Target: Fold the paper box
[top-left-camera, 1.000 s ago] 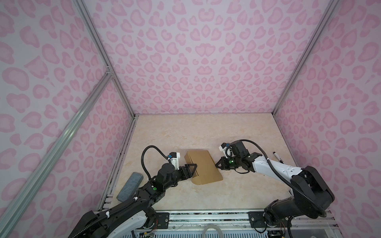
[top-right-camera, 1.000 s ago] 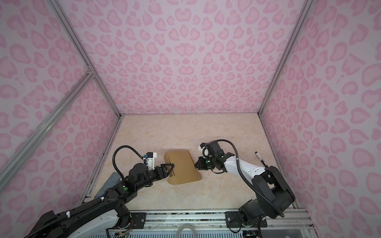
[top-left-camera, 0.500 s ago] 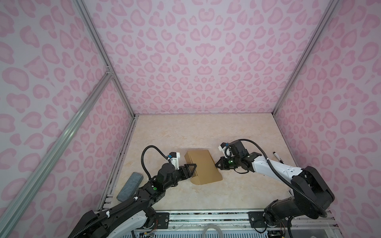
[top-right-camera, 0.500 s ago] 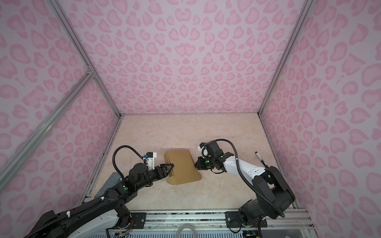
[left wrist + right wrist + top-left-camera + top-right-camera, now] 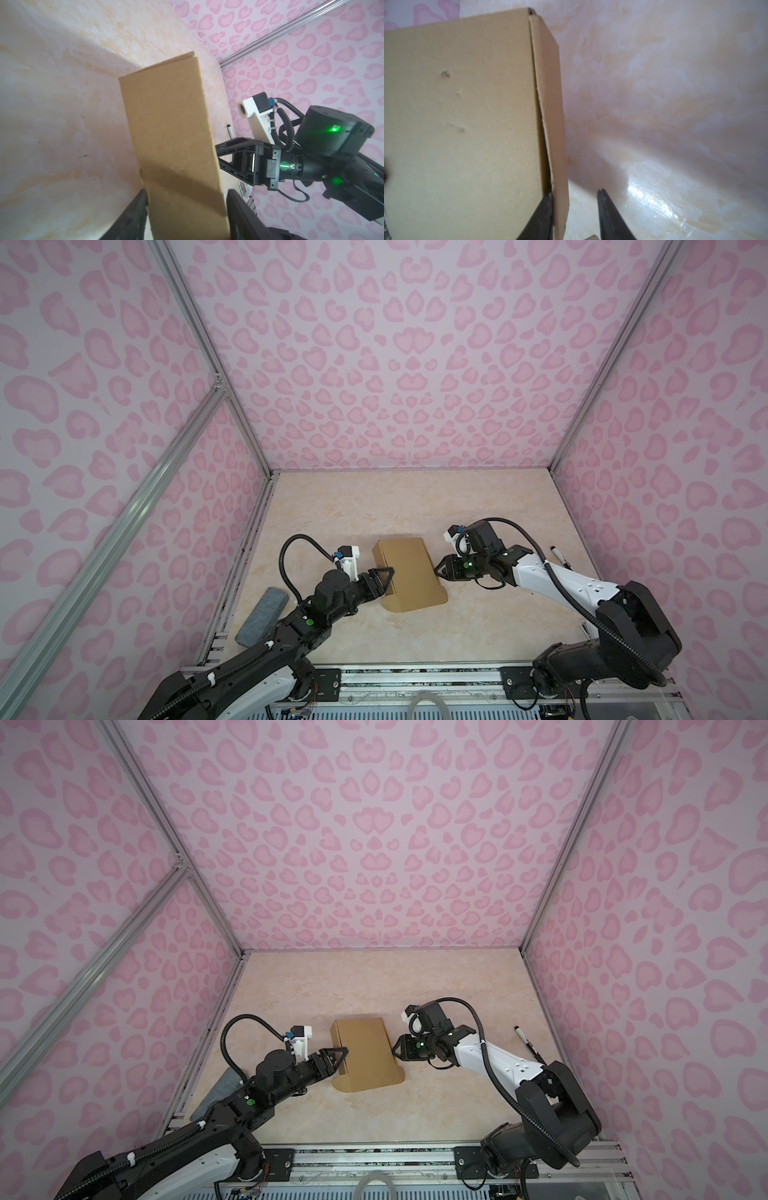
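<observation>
Left wrist view has the left gripper [image 5: 187, 195] straddling the near side wall of the paper box [image 5: 170, 135], one finger on each side. Both look to be against the cardboard (can't tell if it's really clamped). My guess is it's bracing the carton so it doesn't skate over the tabletop [image 5: 374, 510]. The box sits flat right between the two grippers, lid down. At its opposite wall the right gripper [image 5: 574, 193] is parted narrowly: one finger tucked into the slit under the lid edge, the other clear of the wall, holding nothing. Probably lining up to press that flap in. The black marker [image 5: 559, 562] lies well behind that hand, out of play.
</observation>
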You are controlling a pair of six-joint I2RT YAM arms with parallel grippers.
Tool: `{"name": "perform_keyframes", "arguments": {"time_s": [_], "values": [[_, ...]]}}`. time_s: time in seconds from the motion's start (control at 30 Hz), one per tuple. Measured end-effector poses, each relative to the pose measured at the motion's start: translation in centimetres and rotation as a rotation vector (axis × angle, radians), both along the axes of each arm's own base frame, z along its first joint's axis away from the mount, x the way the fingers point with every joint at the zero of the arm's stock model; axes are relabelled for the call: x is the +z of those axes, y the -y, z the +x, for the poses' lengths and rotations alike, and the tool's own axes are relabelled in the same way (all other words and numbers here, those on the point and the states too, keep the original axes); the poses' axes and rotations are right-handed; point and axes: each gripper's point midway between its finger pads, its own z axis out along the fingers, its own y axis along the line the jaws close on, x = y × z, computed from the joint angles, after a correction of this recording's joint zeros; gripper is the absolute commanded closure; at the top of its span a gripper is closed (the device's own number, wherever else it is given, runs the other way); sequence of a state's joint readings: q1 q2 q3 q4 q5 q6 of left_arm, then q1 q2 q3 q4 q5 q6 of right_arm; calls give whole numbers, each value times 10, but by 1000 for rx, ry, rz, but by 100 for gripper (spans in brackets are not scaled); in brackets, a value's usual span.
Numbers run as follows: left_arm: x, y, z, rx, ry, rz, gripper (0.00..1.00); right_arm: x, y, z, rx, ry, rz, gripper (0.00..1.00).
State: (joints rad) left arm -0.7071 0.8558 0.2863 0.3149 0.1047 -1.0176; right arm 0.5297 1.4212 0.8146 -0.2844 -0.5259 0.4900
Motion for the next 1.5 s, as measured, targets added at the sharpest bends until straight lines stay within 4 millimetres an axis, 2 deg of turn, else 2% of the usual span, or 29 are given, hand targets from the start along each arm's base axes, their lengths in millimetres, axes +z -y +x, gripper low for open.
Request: {"name": "perform_keyframes", "arguments": {"time_s": [0.17, 0.33, 0.5, 0.7, 0.83, 0.93, 1.2, 1.3, 1.5], "values": [[7, -2, 0, 22, -4, -40, 39, 19, 21, 6, -63, 58, 18, 43], [15, -6, 3, 62, -9, -78, 39, 43, 37, -1, -149, 127, 95, 37], [20, -3, 8, 71, -14, -83, 37, 37, 40, -3, -196, 100, 121, 39], [7, -3, 9, 71, -44, -50, 33, 43, 53, 4, -205, 132, -2, 39], [-14, 1, 9, 63, -92, -1, 31, 34, 69, 5, -201, 146, -124, 44], [-27, 10, 6, 32, -131, 34, 30, 19, 74, -1, -176, 126, -185, 48], [-43, 35, 3, -44, -180, 95, 30, -13, 54, -23, -60, 102, -296, 50], [-48, 40, 2, -61, -192, 107, 30, -25, 54, -24, -66, 89, -324, 50], [-55, 46, -3, -90, -212, 122, 30, -26, 36, -13, -64, 124, -308, 49]]}}
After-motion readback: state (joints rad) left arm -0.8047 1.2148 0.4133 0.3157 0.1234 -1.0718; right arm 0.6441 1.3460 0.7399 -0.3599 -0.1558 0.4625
